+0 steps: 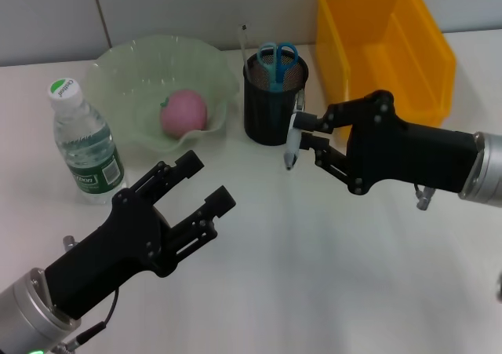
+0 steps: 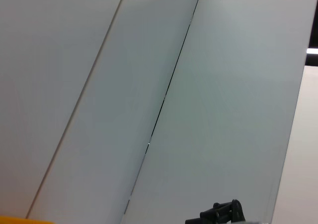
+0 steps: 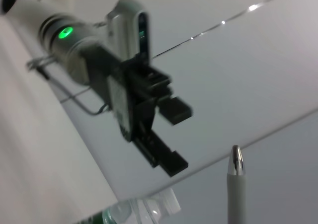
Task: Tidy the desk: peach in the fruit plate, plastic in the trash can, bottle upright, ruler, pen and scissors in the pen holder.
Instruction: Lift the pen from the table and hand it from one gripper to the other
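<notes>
Right gripper holds the pen beside the pen holder; left gripper waits open over the near tabletop.

The right gripper (image 1: 300, 131) reaches in from the right, its fingers closed on the pen (image 1: 292, 140), which is roughly level with its tip toward the near side, just right of the pen holder (image 1: 274, 103) and above the tabletop (image 1: 314, 275). The scissors (image 1: 277, 60) and the ruler (image 1: 244, 44) already stand in the pen holder. The peach (image 1: 183, 111) lies in the fruit plate (image 1: 129, 71), left of the pen holder. The bottle (image 1: 85, 144) stands upright at the far left, near the plate. The trash can (image 1: 384, 44) sits at the far right. The left gripper (image 1: 206, 183) hovers at the near left, fingers spread wide and holding nothing.
</notes>
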`<state>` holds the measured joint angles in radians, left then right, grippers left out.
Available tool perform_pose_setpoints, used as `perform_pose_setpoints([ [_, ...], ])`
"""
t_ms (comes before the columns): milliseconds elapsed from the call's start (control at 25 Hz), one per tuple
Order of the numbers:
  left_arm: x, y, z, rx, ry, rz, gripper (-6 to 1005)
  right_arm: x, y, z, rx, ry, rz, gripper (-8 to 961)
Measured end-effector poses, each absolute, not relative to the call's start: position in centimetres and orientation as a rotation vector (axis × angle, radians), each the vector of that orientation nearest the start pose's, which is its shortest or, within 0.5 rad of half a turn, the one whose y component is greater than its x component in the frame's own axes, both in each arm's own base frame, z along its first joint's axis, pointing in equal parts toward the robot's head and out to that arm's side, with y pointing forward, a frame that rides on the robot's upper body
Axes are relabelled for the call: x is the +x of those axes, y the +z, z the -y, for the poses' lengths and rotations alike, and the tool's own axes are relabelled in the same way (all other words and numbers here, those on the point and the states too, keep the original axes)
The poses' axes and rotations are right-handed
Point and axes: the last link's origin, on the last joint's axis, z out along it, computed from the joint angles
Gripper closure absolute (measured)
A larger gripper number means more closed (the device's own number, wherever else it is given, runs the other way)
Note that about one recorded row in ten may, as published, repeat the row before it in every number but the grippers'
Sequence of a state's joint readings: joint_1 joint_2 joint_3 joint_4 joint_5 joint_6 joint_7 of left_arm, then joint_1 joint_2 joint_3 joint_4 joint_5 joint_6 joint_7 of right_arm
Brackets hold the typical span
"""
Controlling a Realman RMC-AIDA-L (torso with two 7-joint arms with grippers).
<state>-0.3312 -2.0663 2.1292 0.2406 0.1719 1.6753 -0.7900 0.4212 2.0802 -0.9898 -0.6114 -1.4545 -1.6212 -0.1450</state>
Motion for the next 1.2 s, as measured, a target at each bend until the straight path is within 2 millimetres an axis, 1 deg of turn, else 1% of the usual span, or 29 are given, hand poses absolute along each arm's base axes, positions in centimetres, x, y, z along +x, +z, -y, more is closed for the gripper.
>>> perform_pose_setpoints([
  [40, -24.3, -5.9, -23.4, -2.327, -1.508, 0.587, 253, 23.1, -0.4, -30.8, -1.978, 0.576, 1.203, 833],
  [80, -24.3, -5.9, -23.4, -2.328, -1.509, 0.592, 253, 23.1, -0.4, -30.8, -1.978, 0.576, 1.203, 833],
  [240, -24.3, -5.9, -23.3, -2.328, -1.513, 0.597, 253, 23.3, -0.2, -31.0, -1.861, 0.520, 1.272, 833],
  [480, -24.1, -5.9, -23.3, -2.327, -1.539, 0.613, 253, 23.4, -0.3, -30.8, -1.764, 0.463, 1.353, 833],
  [640, -23.9, -6.0, -23.3, -2.330, -1.549, 0.615, 253, 23.7, -0.9, -30.5, -1.663, 0.391, 1.457, 833],
  [760, -23.7, -6.0, -23.4, -2.331, -1.558, 0.609, 252, 23.8, -1.1, -30.3, -1.624, 0.363, 1.493, 834],
  [840, -23.6, -6.0, -23.4, -2.331, -1.562, 0.606, 252, 24.1, -1.5, -30.2, -1.562, 0.317, 1.541, 834],
  [920, -23.5, -6.0, -23.5, -2.332, -1.563, 0.605, 252, 24.1, -1.6, -30.1, -1.533, 0.297, 1.553, 834],
  [1040, -23.4, -6.0, -23.6, -2.335, -1.564, 0.603, 252, 24.1, -1.7, -30.2, -1.413, 0.232, 1.583, 834],
  [1200, -23.3, -6.1, -23.7, -2.338, -1.566, 0.599, 252, 24.0, -1.7, -29.9, -1.363, 0.230, 1.604, 834],
])
